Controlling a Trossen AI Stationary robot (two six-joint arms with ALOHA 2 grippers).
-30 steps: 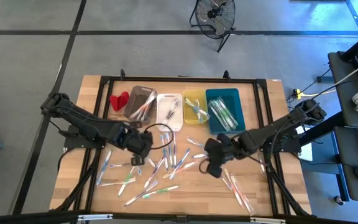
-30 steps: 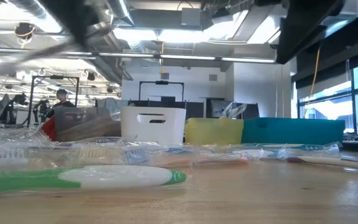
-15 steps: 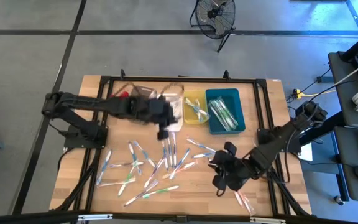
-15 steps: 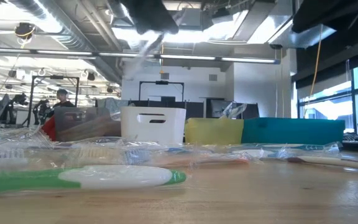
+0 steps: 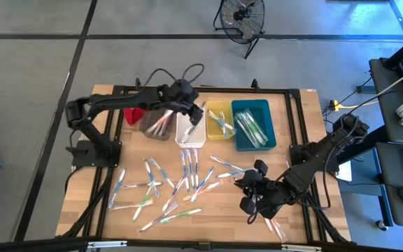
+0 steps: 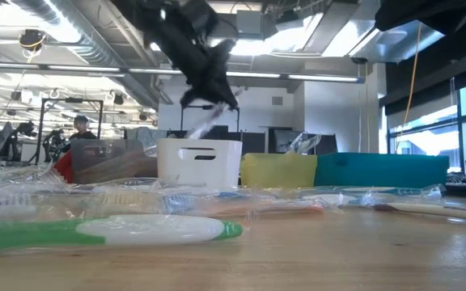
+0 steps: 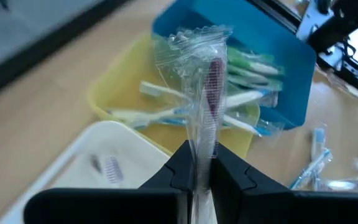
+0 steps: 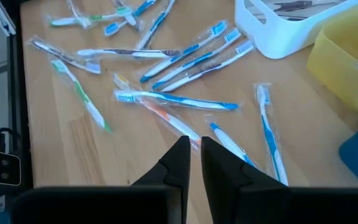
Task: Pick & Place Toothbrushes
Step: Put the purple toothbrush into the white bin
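At the near edge of the table (image 5: 103,210), the right gripper (image 5: 252,203) hovered well above the front right part of the surface, its fingers (image 8: 180,163) pressed almost together with only a narrow slit between them and nothing visibly held. Just ahead of it lay a wrapped blue-handled toothbrush (image 8: 178,99) and several more, part of the loose toothbrushes (image 5: 170,185) scattered across the table's front and middle, each in clear wrapping, with white, blue and green handles. A green-and-white one (image 6: 112,231) lay closest to the low camera. Farther back stood the row of bins: grey bin (image 5: 152,105), white bin (image 5: 185,130), yellow bin (image 5: 221,130) and teal bin (image 5: 261,112), side by side, each already holding some brushes. A small red object (image 5: 133,113) sat beside the grey bin. The left gripper (image 5: 196,112) was raised above the white bin, near its border with the yellow bin, its fingers pinching one wrapped toothbrush (image 7: 209,93) with a dark reddish head, the wrapper standing up between the fingertips. Beyond the table, a floor fan (image 5: 242,17) stood on the grey floor, and a person (image 6: 79,125) showed far off in the room.
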